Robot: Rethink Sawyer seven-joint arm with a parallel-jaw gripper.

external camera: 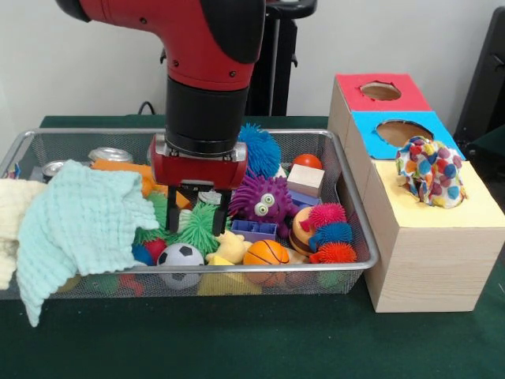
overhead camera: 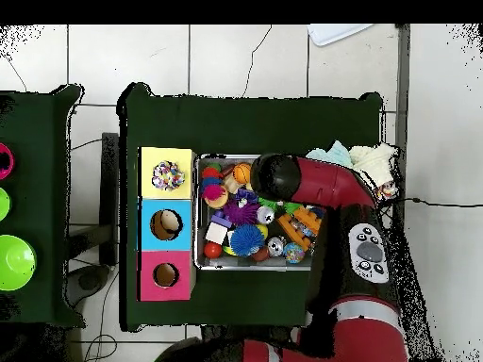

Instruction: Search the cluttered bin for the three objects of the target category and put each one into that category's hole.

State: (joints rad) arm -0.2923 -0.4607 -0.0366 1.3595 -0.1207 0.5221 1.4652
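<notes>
The silver wire-mesh bin (external camera: 357, 229) holds many toys and also shows in the overhead view (overhead camera: 197, 209). One white cloth piece with coloured spots (external camera: 430, 170) sits bunched in the hole of the yellow-topped box (external camera: 442, 217); it also shows in the overhead view (overhead camera: 168, 174). No other spotted cloth shows in the bin. My gripper (external camera: 197, 221) hangs over the middle of the bin, fingers (external camera: 173, 210) apart and empty, tips down among green spiky toys (external camera: 196, 227). In the overhead view the arm covers the gripper.
A large mint cloth (external camera: 75, 225) and a cream cloth (external camera: 12, 225) drape over the bin's left end. A purple fuzzy monster (external camera: 264, 201), soccer ball (external camera: 180, 257), basketball (external camera: 266, 253), spiky balls (external camera: 327, 233), cans (external camera: 109, 155). Blue-topped hole (external camera: 398, 132) and red-topped hole (external camera: 380, 91) stand behind the yellow one.
</notes>
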